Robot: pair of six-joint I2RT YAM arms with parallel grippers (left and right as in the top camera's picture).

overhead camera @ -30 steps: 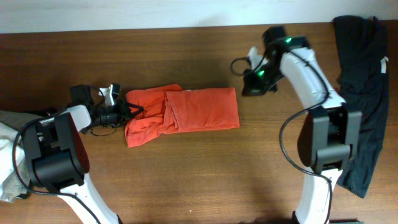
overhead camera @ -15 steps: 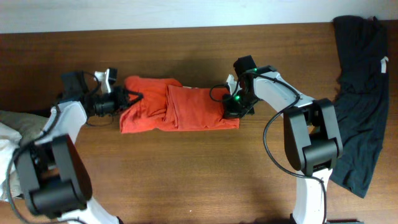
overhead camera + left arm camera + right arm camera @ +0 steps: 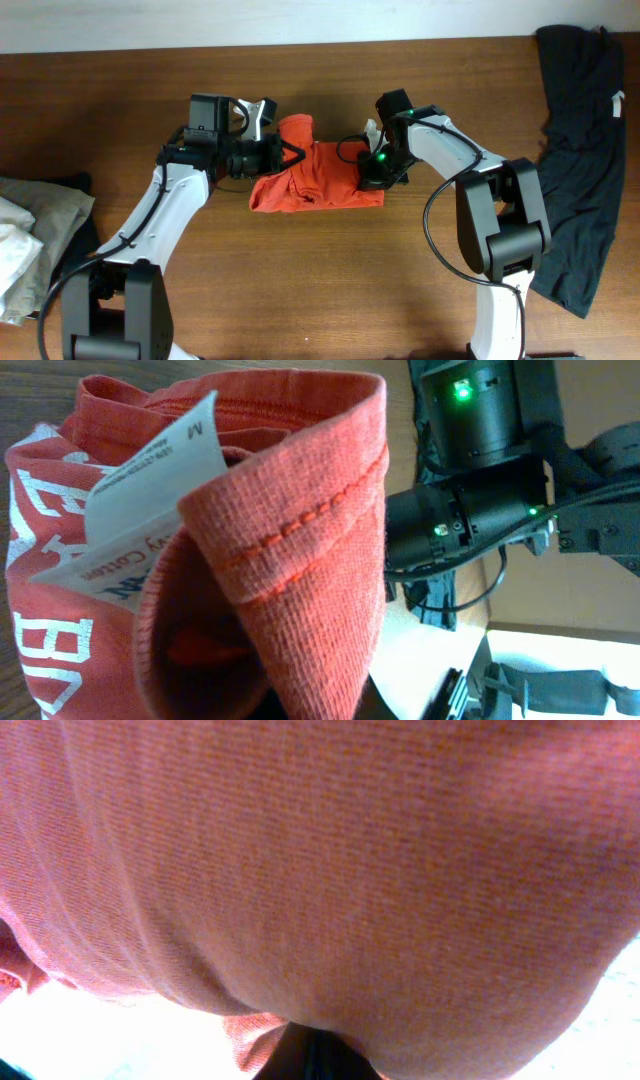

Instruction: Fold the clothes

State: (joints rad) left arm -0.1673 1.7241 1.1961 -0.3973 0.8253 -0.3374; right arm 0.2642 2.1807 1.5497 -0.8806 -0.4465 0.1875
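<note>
Item 1: red-orange cotton T-shirt [image 3: 318, 180]. It lies bunched at the middle of the brown wooden worktop [image 3: 300, 290], between the two arms. Its right part is flat; its left part is raised and doubled over toward the right.
- The left wrist view shows a stitched hem curled close to the lens.
- A white neck label [image 3: 150, 510] marked "M" sits beside that hem.
- Part of the white block lettering [image 3: 40, 560] shows at the left edge of that view.

Item 2: left pincer [image 3: 285, 158]. It is at the shirt's raised left end, closed on the lifted cloth. In its own wrist view the fingers are hidden behind fabric.

Item 3: right pincer [image 3: 368, 178]. It is set down on the shirt's right edge. Red-orange cloth fills its wrist view, but it is closed.

Item 4: large plain black garment [image 3: 580, 150]. It is spread along the worktop's right edge, well apart from the shirt.

Item 5: pile of khaki and white clothes [image 3: 30, 230]. It sits at the worktop's left edge, well apart from the shirt.
</note>
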